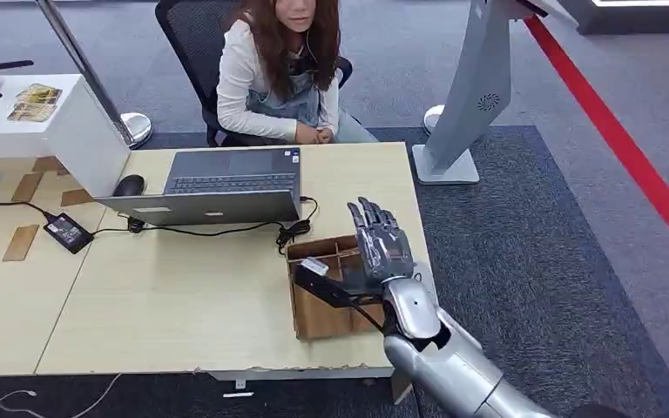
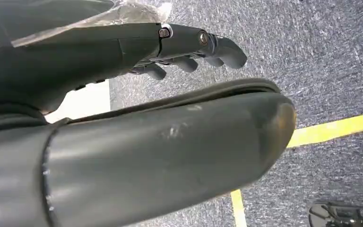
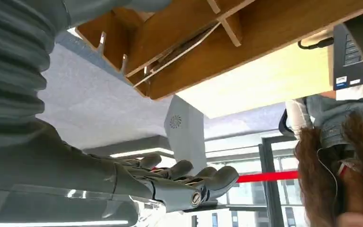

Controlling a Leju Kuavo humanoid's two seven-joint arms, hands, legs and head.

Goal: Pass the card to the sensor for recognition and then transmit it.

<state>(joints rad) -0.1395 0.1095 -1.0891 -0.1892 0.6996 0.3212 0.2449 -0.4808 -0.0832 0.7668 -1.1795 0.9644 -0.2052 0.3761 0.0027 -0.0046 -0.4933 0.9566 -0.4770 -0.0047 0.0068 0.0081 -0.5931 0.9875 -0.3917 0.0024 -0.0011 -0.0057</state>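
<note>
- Card (image 1: 322, 280), head view: I can't make it out; the dark flat piece with a pale end, lying over the wooden divider box (image 1: 314, 324) at the right end of the table (image 1: 183, 296), is the right wrist's camera mount.
- Right hand (image 1: 381, 248) is up over that box with its fingers stretched out straight. The dark piece is fixed to the wrist, not pinched.
- Grey kiosk stand (image 1: 479, 87), probably the sensor, is on the floor well apart from the hand. A person (image 1: 279, 70) sits behind the laptop (image 1: 226, 183).
- Left wrist view: left hand (image 2: 184, 47) hangs over the carpet (image 2: 312, 71), fingers loosely apart and holding nothing.
- Right wrist view: right hand (image 3: 170, 184) has its fingers extended and nothing between them that I can see. The box (image 3: 194, 47) is close and the stand (image 3: 184, 127) is far off.
- Progress: early, I'd say. I see no card at the box, so at best the pickup is underway. Presenting it to the sensor and handing it over are both left.
</note>
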